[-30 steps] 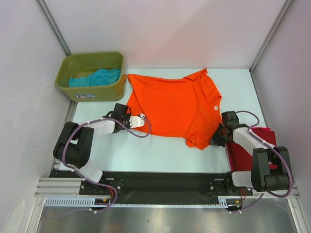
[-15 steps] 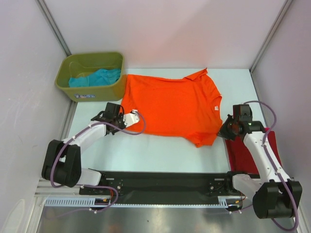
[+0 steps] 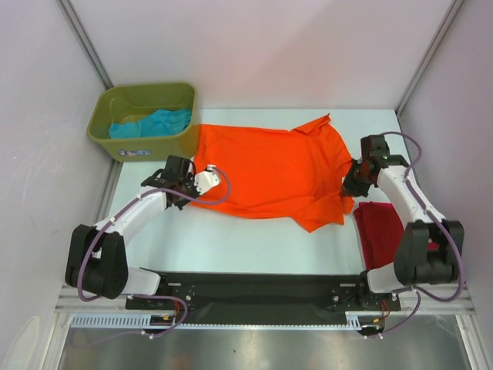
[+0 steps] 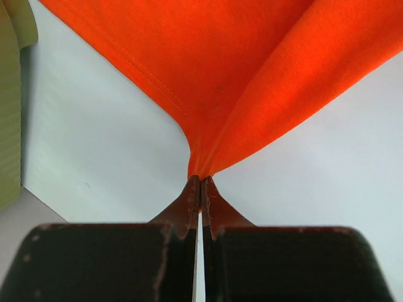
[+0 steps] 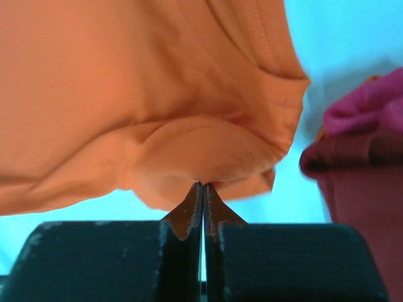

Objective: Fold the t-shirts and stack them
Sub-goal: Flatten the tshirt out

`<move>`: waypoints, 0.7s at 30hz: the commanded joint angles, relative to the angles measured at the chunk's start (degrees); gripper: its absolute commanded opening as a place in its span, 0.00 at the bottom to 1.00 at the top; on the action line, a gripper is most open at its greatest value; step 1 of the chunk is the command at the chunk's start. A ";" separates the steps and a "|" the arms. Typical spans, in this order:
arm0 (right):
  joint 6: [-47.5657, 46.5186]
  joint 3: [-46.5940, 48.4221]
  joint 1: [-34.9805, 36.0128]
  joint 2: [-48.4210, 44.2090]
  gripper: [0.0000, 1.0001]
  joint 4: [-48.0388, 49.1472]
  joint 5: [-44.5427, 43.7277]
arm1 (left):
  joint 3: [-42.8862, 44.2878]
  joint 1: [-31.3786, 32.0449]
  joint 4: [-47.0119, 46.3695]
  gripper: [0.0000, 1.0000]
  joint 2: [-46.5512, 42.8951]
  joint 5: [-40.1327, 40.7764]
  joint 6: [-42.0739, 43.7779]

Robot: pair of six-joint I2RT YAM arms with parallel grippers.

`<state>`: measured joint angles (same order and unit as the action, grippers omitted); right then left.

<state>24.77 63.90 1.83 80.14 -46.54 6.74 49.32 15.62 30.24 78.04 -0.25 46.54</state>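
The orange t-shirt (image 3: 269, 169) lies spread across the middle of the table. My left gripper (image 3: 192, 179) is shut on its left edge, and the cloth (image 4: 214, 82) rises in a taut peak from the tips. My right gripper (image 3: 350, 183) is shut on its right edge near the neck, with cloth (image 5: 157, 107) bunched above the tips. The dark red t-shirt (image 3: 384, 231) lies folded at the right front; it also shows in the right wrist view (image 5: 365, 182). The teal t-shirt (image 3: 150, 123) lies in the bin.
The olive-green plastic bin (image 3: 142, 146) stands at the back left, its wall close to the shirt's left edge and showing in the left wrist view (image 4: 9, 126). White walls enclose the table on three sides.
Both grippers have risen, lifting the shirt's edges with them. The shirt's near hem has stayed about where it was and the right gripper now sits beyond the red shirt.
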 commanded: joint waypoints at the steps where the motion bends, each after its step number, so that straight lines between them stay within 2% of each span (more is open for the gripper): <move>1: -3.68 -0.78 -0.42 4.39 0.00 5.58 -1.91 | -1.41 0.03 -3.07 0.00 -0.17 0.08 0.74; 2: -3.94 -1.14 -0.51 5.20 0.00 6.72 -1.82 | -1.85 -0.06 -3.34 0.00 -0.08 0.08 0.74; 3: -4.73 -1.41 -0.42 6.16 0.07 9.78 -1.04 | -2.47 0.03 -3.69 0.00 0.01 0.08 0.57; 5: -5.44 -1.32 -0.59 8.53 0.32 12.87 -0.59 | -2.47 0.03 -4.13 0.00 0.70 -0.19 -0.22; 6: -5.70 -0.62 -0.68 9.41 0.48 13.67 -1.03 | -2.39 0.03 -4.14 0.00 0.97 -0.45 -0.75; 9: -5.62 1.93 -0.60 10.13 0.57 7.73 -6.62 | -1.68 0.20 -3.70 0.00 1.68 -0.98 -2.60; 11: -3.60 -0.25 -0.59 6.54 0.57 5.51 -10.86 | -1.95 0.20 -3.96 0.00 1.24 -0.98 -3.30; 12: -2.64 -3.66 -0.59 1.48 0.56 3.85 -12.96 | -2.12 0.12 -3.87 0.00 1.15 -0.89 -3.39; 15: 2.37 -11.30 0.19 -8.98 0.47 0.94 -12.20 | -2.48 0.12 -3.87 0.00 0.97 -0.98 -4.36; 19: 9.05 -16.68 3.80 -16.31 0.31 -0.48 -11.75 | -1.77 0.03 -3.43 0.00 1.32 -1.50 -5.32; 21: 11.25 -18.63 4.50 -16.59 0.30 0.13 -10.79 | -1.07 0.12 -3.17 0.00 1.59 -1.68 -5.59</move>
<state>30.02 47.92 5.02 63.48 -45.32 -3.68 47.00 15.64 27.55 79.57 -0.40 42.87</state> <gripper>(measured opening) 0.308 0.009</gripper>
